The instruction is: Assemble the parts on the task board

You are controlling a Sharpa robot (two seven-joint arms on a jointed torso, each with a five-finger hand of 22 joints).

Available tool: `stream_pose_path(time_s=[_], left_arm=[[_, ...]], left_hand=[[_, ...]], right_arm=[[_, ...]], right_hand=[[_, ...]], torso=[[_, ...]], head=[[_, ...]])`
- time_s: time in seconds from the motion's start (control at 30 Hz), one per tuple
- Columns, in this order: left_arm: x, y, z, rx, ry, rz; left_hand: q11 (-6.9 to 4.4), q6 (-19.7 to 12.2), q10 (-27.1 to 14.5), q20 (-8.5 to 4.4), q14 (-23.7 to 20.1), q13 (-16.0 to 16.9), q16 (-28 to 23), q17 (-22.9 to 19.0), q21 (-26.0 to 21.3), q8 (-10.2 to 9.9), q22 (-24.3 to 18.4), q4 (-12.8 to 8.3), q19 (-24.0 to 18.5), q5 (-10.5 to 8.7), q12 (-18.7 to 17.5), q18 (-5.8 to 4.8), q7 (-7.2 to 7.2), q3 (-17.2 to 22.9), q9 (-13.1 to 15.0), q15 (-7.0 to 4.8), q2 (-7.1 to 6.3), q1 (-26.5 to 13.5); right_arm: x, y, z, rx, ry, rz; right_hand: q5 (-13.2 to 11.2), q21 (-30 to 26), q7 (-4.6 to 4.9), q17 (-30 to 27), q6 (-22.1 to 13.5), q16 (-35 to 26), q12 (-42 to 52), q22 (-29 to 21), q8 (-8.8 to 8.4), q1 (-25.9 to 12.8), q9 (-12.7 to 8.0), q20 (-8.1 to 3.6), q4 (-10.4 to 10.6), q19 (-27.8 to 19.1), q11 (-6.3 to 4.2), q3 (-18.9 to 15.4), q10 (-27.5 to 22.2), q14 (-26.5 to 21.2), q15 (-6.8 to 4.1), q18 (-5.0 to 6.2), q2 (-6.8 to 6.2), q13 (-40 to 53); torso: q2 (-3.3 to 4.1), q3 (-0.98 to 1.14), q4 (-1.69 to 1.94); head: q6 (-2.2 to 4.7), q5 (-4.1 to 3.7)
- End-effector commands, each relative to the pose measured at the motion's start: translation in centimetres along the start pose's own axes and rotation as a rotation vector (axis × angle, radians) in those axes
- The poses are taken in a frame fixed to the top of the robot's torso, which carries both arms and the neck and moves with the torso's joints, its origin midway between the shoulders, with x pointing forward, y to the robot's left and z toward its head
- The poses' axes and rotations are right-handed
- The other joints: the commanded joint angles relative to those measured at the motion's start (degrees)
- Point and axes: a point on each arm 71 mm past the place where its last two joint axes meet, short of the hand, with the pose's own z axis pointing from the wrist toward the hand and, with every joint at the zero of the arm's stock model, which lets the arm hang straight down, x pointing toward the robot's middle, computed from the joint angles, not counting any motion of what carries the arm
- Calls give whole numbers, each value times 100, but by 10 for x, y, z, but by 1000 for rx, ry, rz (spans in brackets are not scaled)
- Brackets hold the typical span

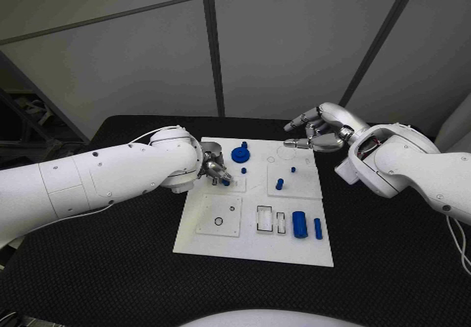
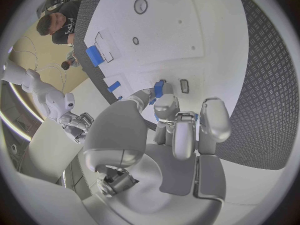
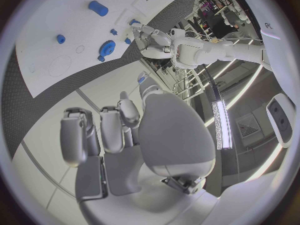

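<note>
The white task board (image 1: 253,235) lies in the middle of the black table. My left hand (image 1: 215,169) is at the board's left edge and pinches a small blue part (image 1: 226,182) in its fingertips; the left wrist view shows that part (image 2: 159,89) just above the board (image 2: 181,30). My right hand (image 1: 318,133) hovers over the board's far right corner, fingers apart and holding nothing. On the board are a round blue part (image 1: 240,154), several small blue pegs (image 1: 244,170) (image 1: 280,183), a thick blue cylinder (image 1: 299,223) and a slim blue pin (image 1: 318,228).
Empty recesses mark the board: a ring outline (image 1: 218,221) at the near left and rectangular slots (image 1: 265,219) beside the cylinder. Black matting (image 1: 118,272) surrounds the board. In the right wrist view, my right hand (image 3: 119,130) is above the board (image 3: 44,45).
</note>
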Motion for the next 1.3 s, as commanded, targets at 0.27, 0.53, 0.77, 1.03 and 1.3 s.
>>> stream_pose_path(time_s=[0.27, 0.53, 0.77, 1.03, 1.3], left_arm=[[5, 0, 1, -10, 14, 13], [5, -2, 1, -3, -5, 15], [5, -3, 1, 2, -9, 15], [5, -5, 3, 1, 1, 12], [6, -3, 4, -8, 21, 15]], left_hand=[[-22, 144, 349, -2, 552, 98, 75, 1298, 107, 11, 142, -562, 105, 879, 210, 156, -22, 652, 150, -21, -73, 201], [-33, 182, 382, -2, 559, 153, 98, 1326, 157, 24, 228, -601, 157, 963, 331, 139, -32, 685, 191, -21, -84, 207], [-33, 195, 390, -1, 558, 157, 94, 1320, 155, 27, 225, -593, 153, 972, 336, 140, -33, 686, 204, -19, -81, 184], [-44, 218, 397, 1, 556, 169, 90, 1313, 149, 11, 231, -440, 144, 605, 322, 142, -65, 609, 274, -25, -26, -11], [-74, 280, 396, -13, 558, 215, 101, 1324, 138, -51, 252, -60, 147, -528, 345, 141, -113, 336, 314, -42, 9, -292]], right_arm=[[0, 2, 0, -10, -2, -2], [0, 3, 0, -10, -2, -2], [-1, 3, 0, -10, -2, -2], [-1, 2, 0, -8, -2, -2], [-1, 2, -1, -7, -1, -2]], right_hand=[[-23, -37, -7, 0, 49, -25, 36, 782, -22, -52, -9, -43, 27, 124, 8, -3, 35, 195, -27, 68, 12, 6], [-23, -37, -7, 0, 49, -25, 36, 782, -22, -52, -9, -43, 27, 124, 8, -3, 35, 195, -27, 68, 12, 6], [-20, -41, -7, -2, 51, -27, 35, 778, -23, -56, -9, -43, 33, 122, 7, -5, 35, 195, -27, 70, 12, 4], [-20, -41, -7, -2, 51, -27, 35, 778, -23, -56, -9, -43, 33, 122, 7, -5, 35, 195, -27, 70, 12, 4], [-20, -41, -7, -2, 51, -27, 35, 778, -23, -56, -9, -43, 33, 122, 7, -5, 35, 195, -27, 70, 12, 4]], torso=[[4, 1, -7], [1, 2, -2], [2, 2, -5], [5, 5, -8], [6, 4, 0]], head=[[6, 16], [11, 3], [23, -4], [26, -17], [9, -27]])
